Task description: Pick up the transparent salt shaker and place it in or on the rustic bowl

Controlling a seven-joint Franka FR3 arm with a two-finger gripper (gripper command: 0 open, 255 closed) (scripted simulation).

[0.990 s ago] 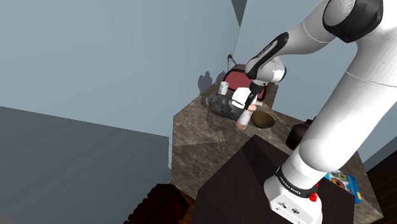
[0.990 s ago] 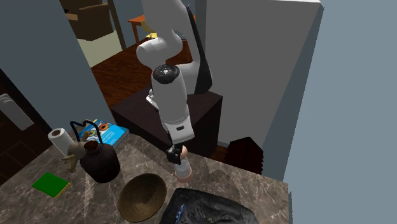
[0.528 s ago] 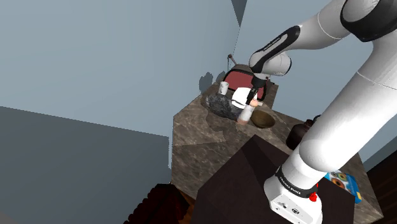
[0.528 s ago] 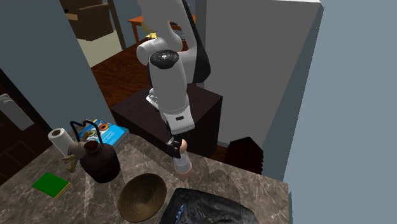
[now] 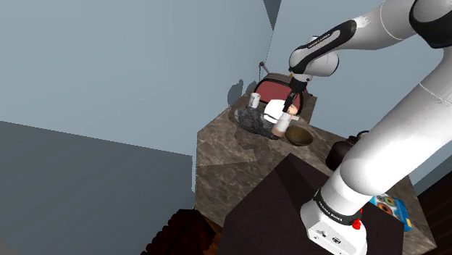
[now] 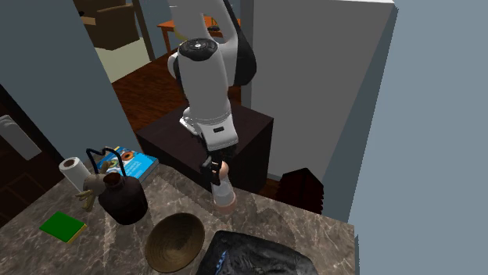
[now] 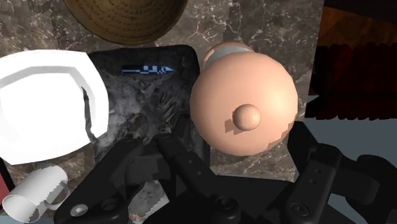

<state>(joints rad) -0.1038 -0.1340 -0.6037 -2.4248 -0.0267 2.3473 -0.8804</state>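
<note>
Between the fingers (image 7: 315, 165) of the pincer (image 7: 245, 137): shaker (image 7: 245, 102), peach cap with a small knob, pale body. The fingers are clamped on it near its top. It hangs cap-up, slightly tilted, and appears clear of the counter (image 6: 305, 234).

Just beside and below the pincer: black bag (image 7: 153, 95), crumpled, lying on the counter.

Below and to one side, toward the kettle (image 6: 123, 199): bowl (image 6: 174, 242), brown, ribbed inside, empty, apart from the shaker.

Past the bag, on the side away from the bowl: white dish (image 7: 44, 108) and white cup (image 7: 35, 191).

Task status: pick-up judged done; carrying to the bowl and releasing are outstanding. The next move calls for a short sideways travel over the bowl's rim, then a lowering before the fingers part.

Arm (image 5: 391, 123): rises from the stand (image 5: 333, 224) and arches high. The forearm descends to the wrist, and the hand points down at the counter, leaning a little.
</note>
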